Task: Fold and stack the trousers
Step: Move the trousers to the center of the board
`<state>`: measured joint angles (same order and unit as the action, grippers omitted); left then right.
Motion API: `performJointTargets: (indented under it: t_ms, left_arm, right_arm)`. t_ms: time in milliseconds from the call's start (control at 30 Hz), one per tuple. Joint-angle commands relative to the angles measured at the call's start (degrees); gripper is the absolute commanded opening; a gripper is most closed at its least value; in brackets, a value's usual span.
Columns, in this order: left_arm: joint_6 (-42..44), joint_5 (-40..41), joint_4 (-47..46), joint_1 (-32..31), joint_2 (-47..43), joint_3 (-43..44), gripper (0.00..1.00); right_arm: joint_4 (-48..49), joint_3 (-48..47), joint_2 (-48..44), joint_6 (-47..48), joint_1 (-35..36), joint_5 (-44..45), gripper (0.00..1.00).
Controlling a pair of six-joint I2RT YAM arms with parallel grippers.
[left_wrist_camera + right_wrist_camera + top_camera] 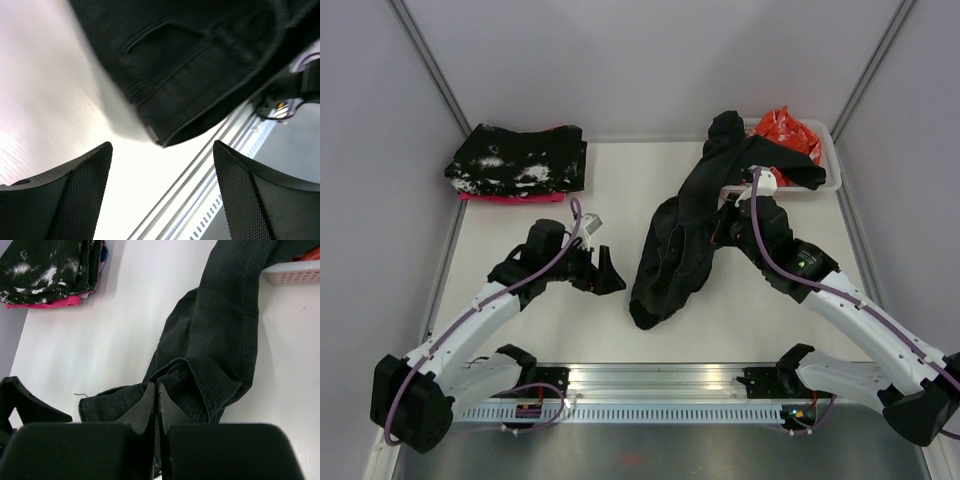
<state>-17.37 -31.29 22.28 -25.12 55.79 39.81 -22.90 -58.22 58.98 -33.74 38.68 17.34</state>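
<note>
Snagging can be expected: the trousers (pixel 680 240), strung from the basket (pixel 831 181) at upper right to mid-frame, are pinched by the closed right gripper (pixel 156 392), so the basket could get dragged, while the left gripper (pixel 162 150) is held open.

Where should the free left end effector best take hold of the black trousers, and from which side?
Grip the near corner of the trousers, approaching from the left arm's side: the open left end effector faces that flat, seamed edge.
</note>
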Motion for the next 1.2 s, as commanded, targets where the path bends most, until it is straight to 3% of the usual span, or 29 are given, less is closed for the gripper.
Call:
performJointTargets:
  t_ms: [0,300,400,567,933,1033,1067,1133,1167]
  left_arm:
    - [1.9,6.9,0.2,-3.4,3.1,0.6,0.86]
    - [2.2,7.2,-4.4,-12.4,6.1,0.9,0.84]
    - [2.0,12.7,-5.2,-16.5,6.9,-0.2,0.84]
    - [0.1,24.6,-8.0,-18.0,9.7,-4.6,0.84]
    - [-3.8,20.5,-26.0,-19.2,18.6,-8.0,0.78]
    - [-4.4,24.2,-28.0,-19.2,19.6,-8.1,0.59]
    - [-4.5,25.3,-28.3,-19.2,19.7,-8.1,0.45]
    - [-4.4,27.6,-28.7,-19.2,19.4,-7.4,0.29]
    - [-4.3,28.7,-28.3,-19.2,19.2,-6.9,0.09]
  right_arm:
    - [1.5,1.2,-1.1,-0.2,-1.3,-1.5,0.0]
    - [2.4,1.9,0.1,0.6,-3.8,-4.3,0.0]
    - [3.5,1.6,1.0,0.7,-4.5,-5.1,0.0]
    - [3.5,0.0,1.6,2.4,-5.6,-6.9,0.0]
    - [3.3,-0.5,1.3,2.6,-5.8,-12.2,0.0]
    - [3.3,0.2,1.1,2.6,-5.8,-12.4,0.0]
    - [3.3,0.3,1.1,2.4,-5.7,-12.5,0.0]
    - [3.6,0.6,1.1,2.4,-5.8,-12.5,0.0]
    - [3.6,0.5,1.2,2.4,-5.7,-12.6,0.0]
